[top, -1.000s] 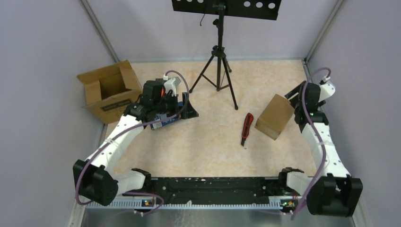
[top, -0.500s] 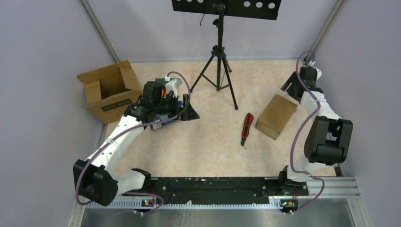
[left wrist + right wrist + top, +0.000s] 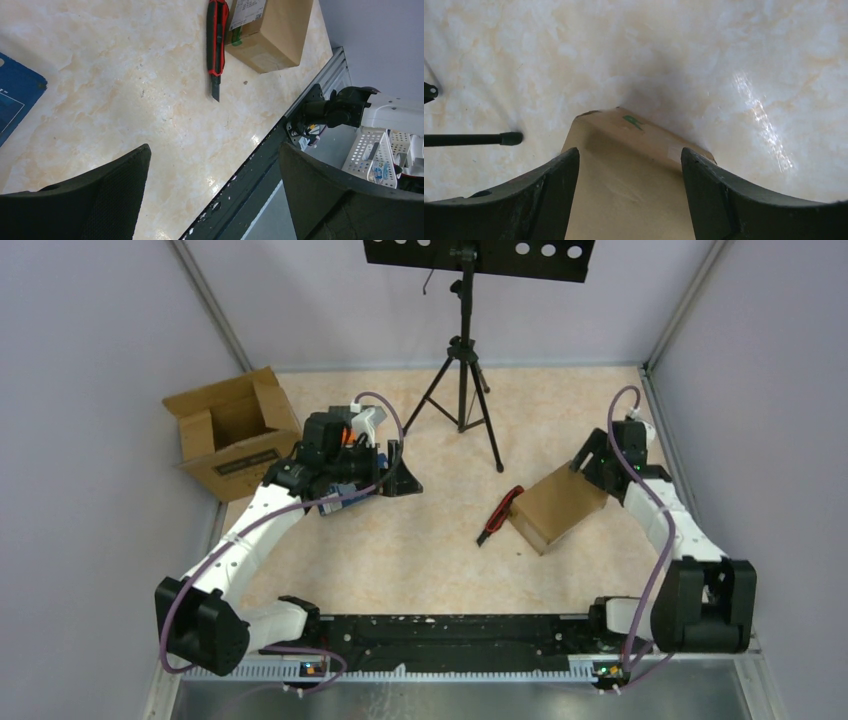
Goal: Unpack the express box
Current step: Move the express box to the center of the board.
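The express box is a sealed brown carton lying at an angle on the right of the table; the left wrist view shows its label end. My right gripper is at its far right corner, jaws part open, and the carton's top fills the gap between the fingers. A red and black utility knife lies against the box's left side, also visible from the left wrist. My left gripper hangs open and empty over the table's left half.
An opened cardboard box stands at the far left. A blue flat pack lies under the left arm. A black tripod stands at the back centre, one foot close to the express box. The black base rail runs along the near edge.
The right arm swung round and came down at the box's far corner. The box slid left and turned, pushing the knife left and askew. The left arm stayed still.
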